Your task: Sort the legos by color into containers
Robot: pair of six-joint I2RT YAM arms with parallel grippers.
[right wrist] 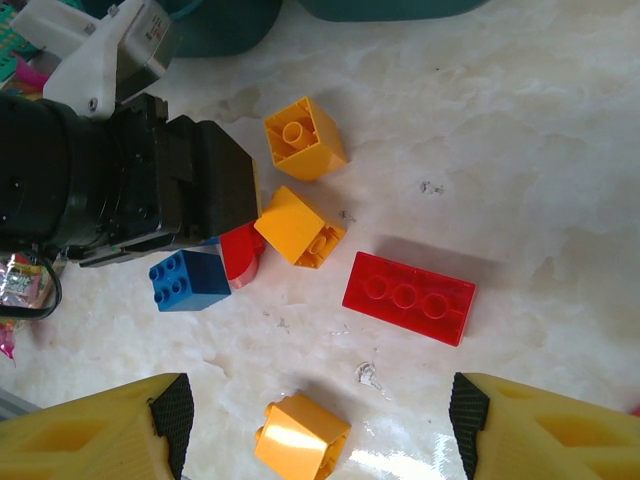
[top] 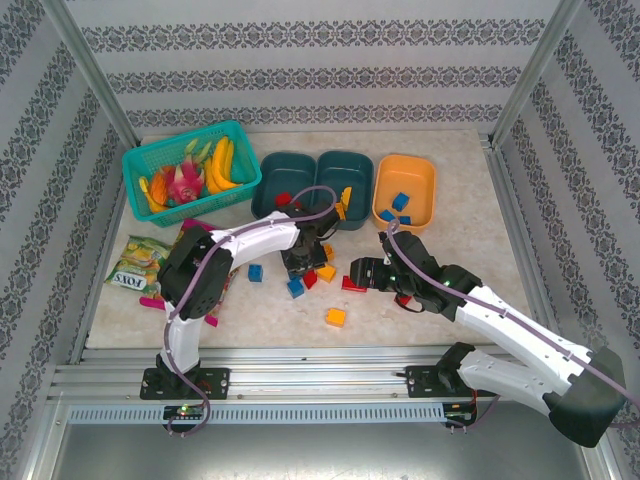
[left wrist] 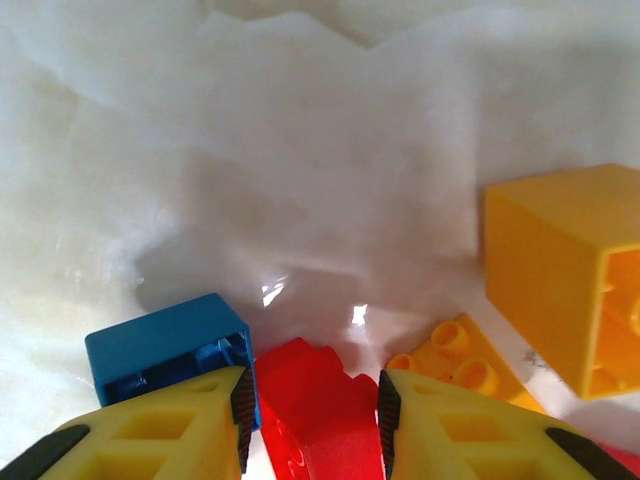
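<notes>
Two arms on the go here, so quick rundown. My left gripper (left wrist: 312,418) is open around a small red brick (left wrist: 318,395) down at the table (left wrist: 300,150). The yellow fingers (left wrist: 170,435) are on both sides of it, with just that brick filling the gap between them. A blue brick (left wrist: 168,345) is sitting right up against the outside of one finger. On the other side an orange cube (left wrist: 560,270) is lying tipped over, and a flatter orange piece (left wrist: 455,352) is showing its studs just beside it.

My right gripper (right wrist: 318,405) is hovering over the table with its jaws spread wide, gripping nothing. Another orange brick (right wrist: 300,437) is lying on the table under that gap, and a long red brick (right wrist: 408,297) is lying flat, hollow underside up, a bit further out.

From above, the tubs are sitting side by side along the far edge: left teal tub (top: 285,170), middle teal tub (top: 345,170), orange tub (top: 415,175). The left teal one is holding a red piece (top: 283,199), and the orange one is holding a few blue pieces (top: 400,201). Most of the loose bricks are lying scattered between my two grippers. Off to the far left, a mesh basket (top: 140,165) is holding toy fruit (top: 222,165), and snack bags (top: 135,262) are lying near the table's left edge.
</notes>
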